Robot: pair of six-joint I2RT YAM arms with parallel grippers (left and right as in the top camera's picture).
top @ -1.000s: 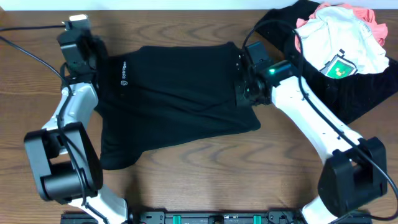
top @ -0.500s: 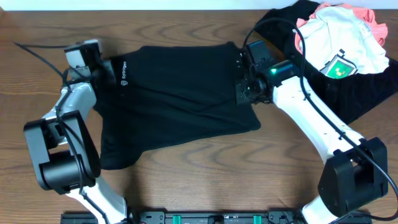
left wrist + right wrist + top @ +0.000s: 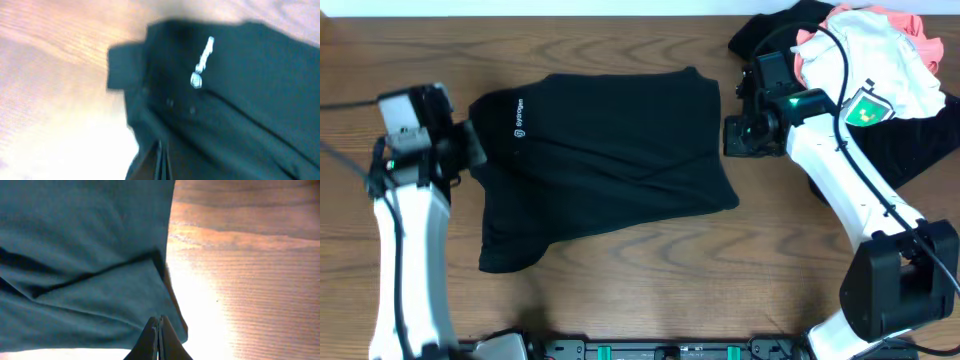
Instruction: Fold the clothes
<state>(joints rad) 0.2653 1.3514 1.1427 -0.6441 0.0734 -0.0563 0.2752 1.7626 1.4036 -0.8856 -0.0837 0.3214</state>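
Note:
Of the clothes, a black shirt (image 3: 605,165) with a small white logo (image 3: 519,128) lies folded flat in the middle of the table. My left gripper (image 3: 470,150) is at its left edge, shut, with the logo (image 3: 201,62) ahead of it in the blurred left wrist view. No cloth shows pinched between its fingertips (image 3: 161,162). My right gripper (image 3: 732,135) hovers just off the shirt's right edge, shut and empty, its tips (image 3: 159,324) over the hem of the black shirt (image 3: 85,255).
A heap of clothes sits at the back right: a white one with green print (image 3: 875,65), a coral-pink one (image 3: 923,27) and black fabric (image 3: 910,140) underneath. Bare wood table (image 3: 650,270) shows in front of the shirt. Cables trail at the far left.
My left arm has swung back and down from the shirt's upper left corner to its left edge. My right gripper has moved right, off the shirt's right edge. The shirt stays put.

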